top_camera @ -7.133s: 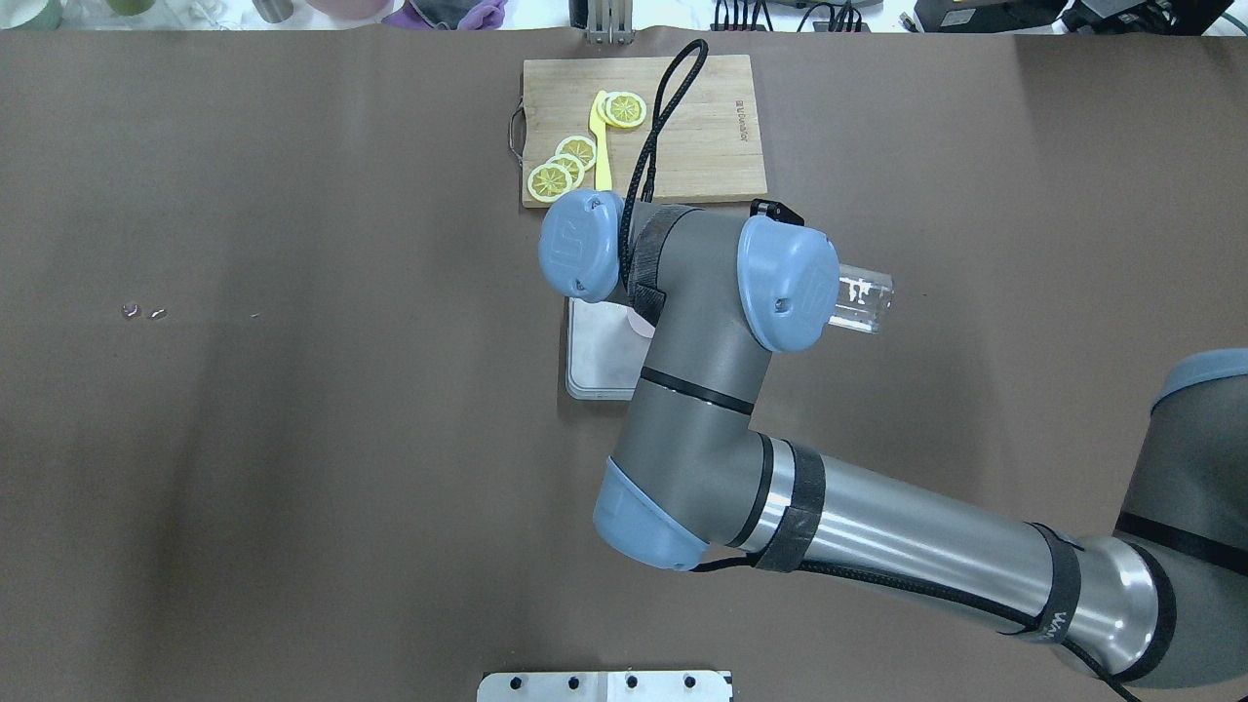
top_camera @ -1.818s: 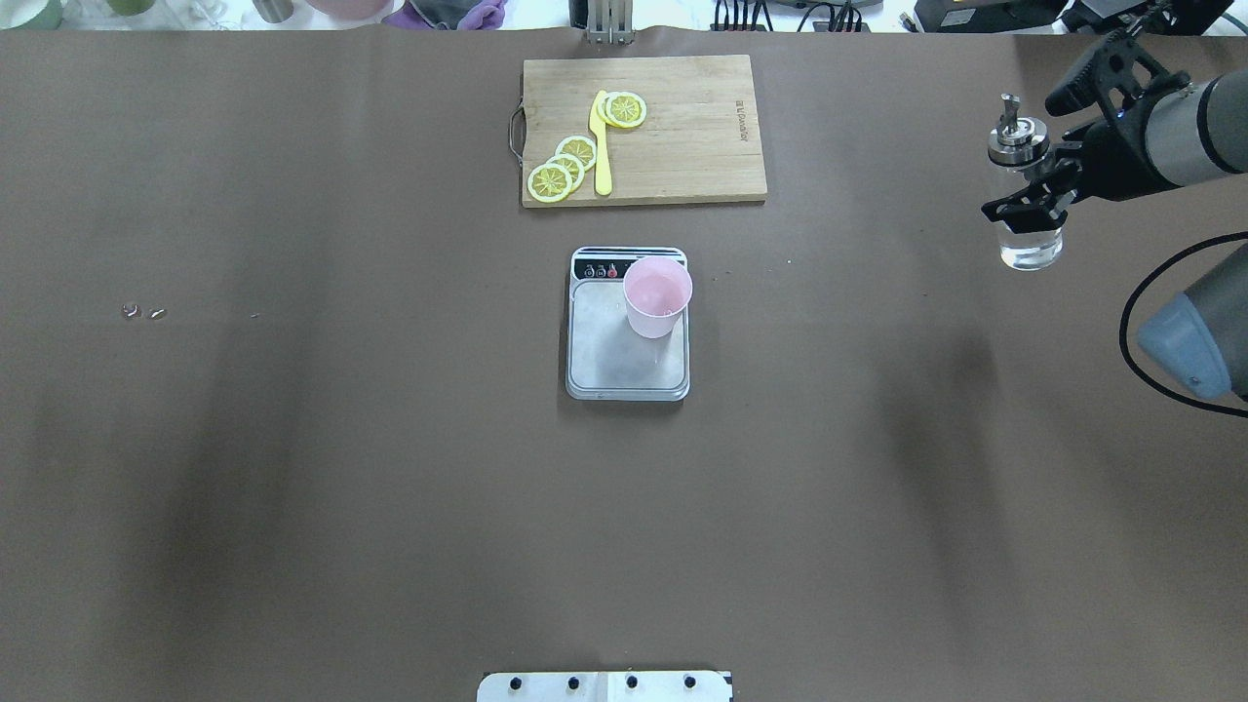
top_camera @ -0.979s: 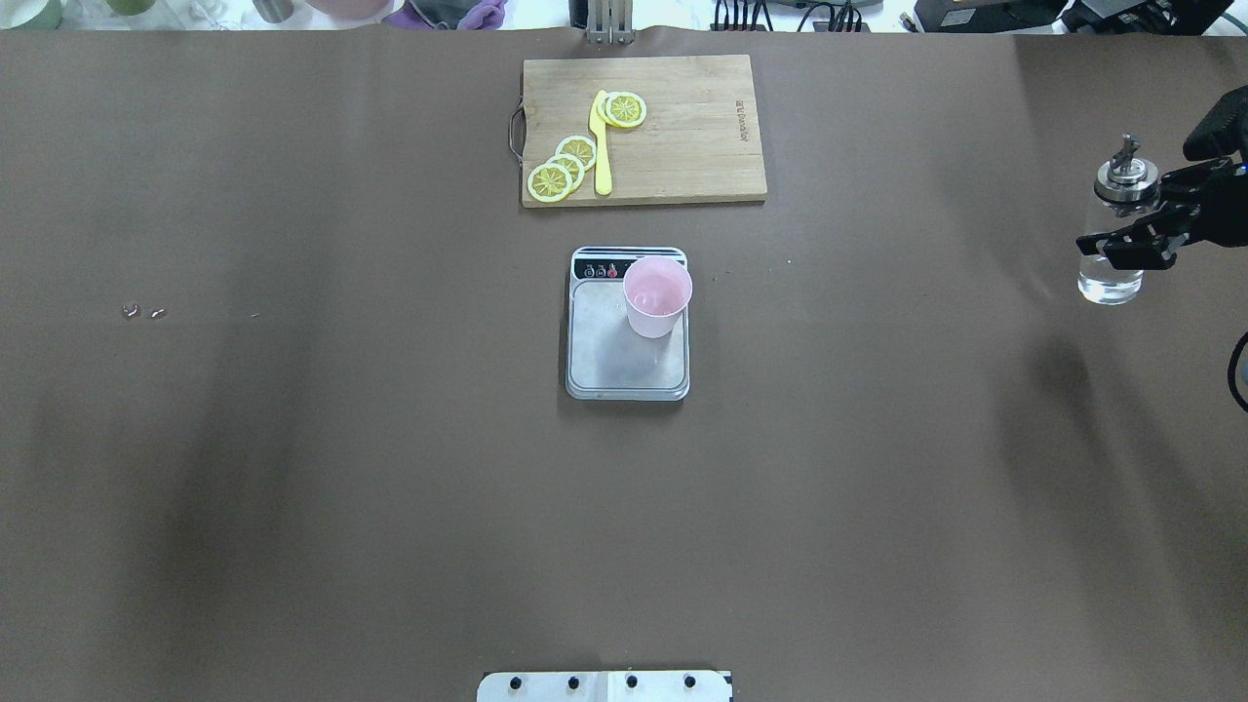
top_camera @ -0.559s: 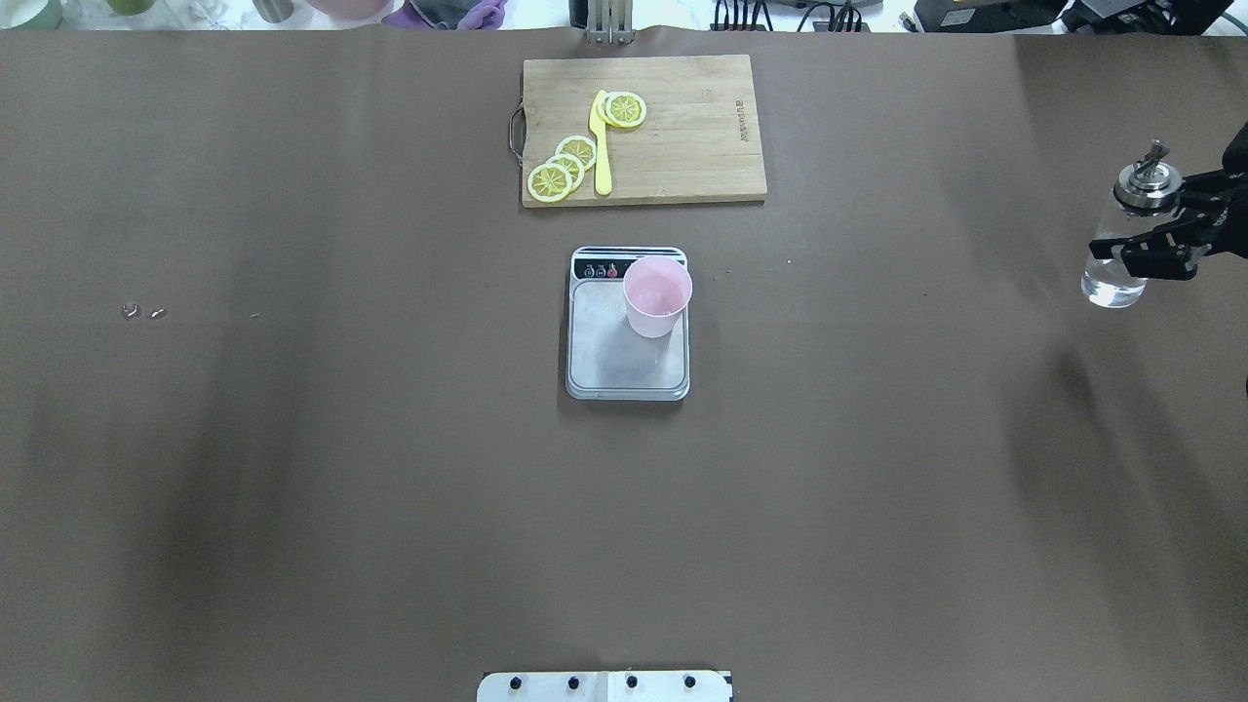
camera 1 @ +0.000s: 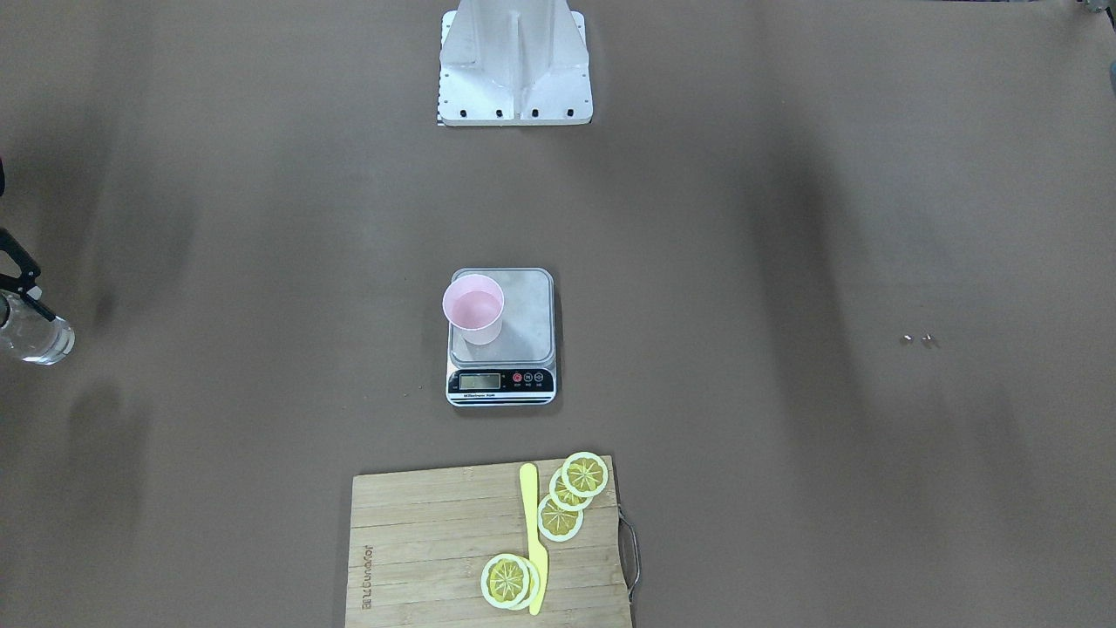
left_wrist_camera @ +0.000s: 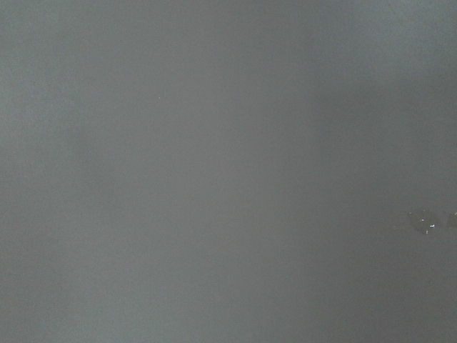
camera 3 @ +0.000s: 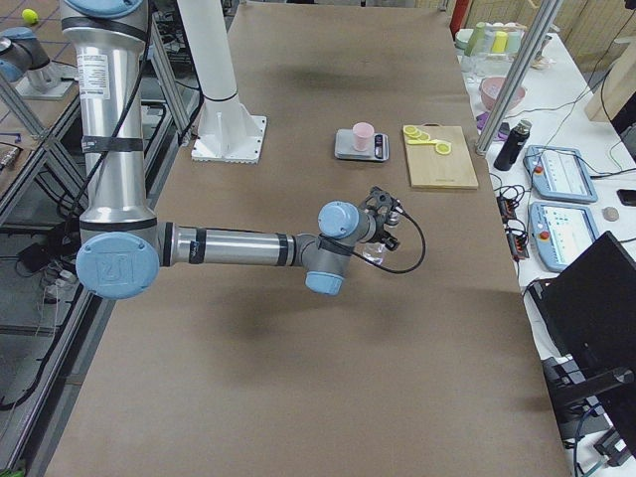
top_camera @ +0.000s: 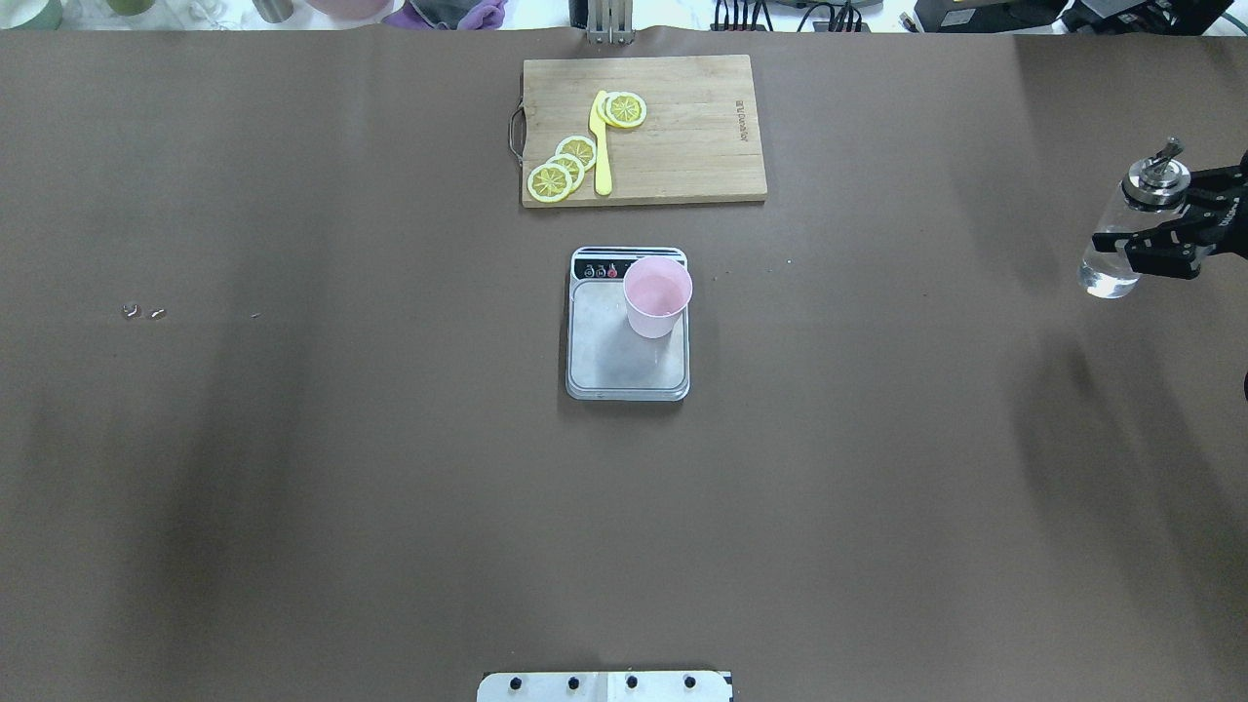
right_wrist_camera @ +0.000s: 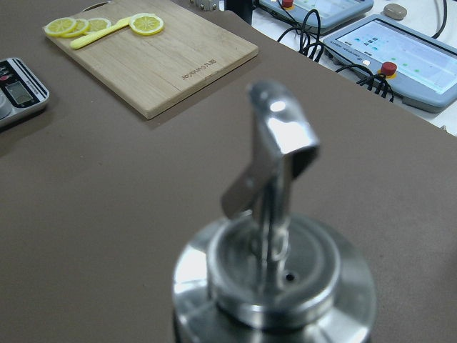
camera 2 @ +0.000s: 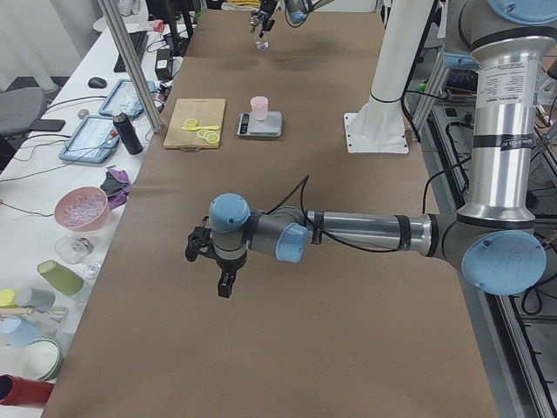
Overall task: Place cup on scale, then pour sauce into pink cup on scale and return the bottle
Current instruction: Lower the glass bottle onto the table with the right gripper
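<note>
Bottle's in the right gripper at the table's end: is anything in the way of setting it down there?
Nothing visible. Only bare brown table cover shows around the bottle in the right gripper; the cup, scale and cutting board sit far off, mid-table.

right tool (top_camera: 1123, 251), bottle (camera 1: 35, 340) cut by view edges; scale (camera 1: 500, 381) readout too small

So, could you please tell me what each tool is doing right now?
Left tool: open and empty above the table; whether it is moving cannot be told.
Right tool: closed, holding the bottle.
</note>
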